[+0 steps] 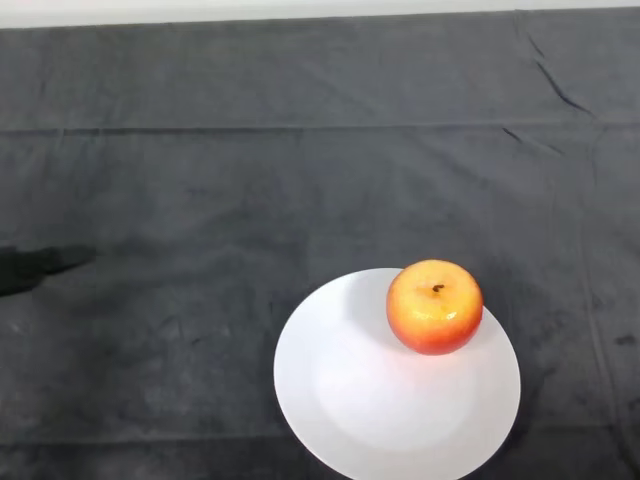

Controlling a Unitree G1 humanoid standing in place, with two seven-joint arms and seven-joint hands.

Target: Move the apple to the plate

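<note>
Round apple [435, 306], glossy red-orange paling to yellow around the dark stem pit, stem end up. Sits on the far right part of a plain white plate [350, 410], partly over the rim. Plate flat on the worktop [250, 180] under dark creased cloth. Well apart to the left and slightly farther back, only a black tip of the hand [35, 268] at the edge; cannot tell whether spread or closed.
</note>
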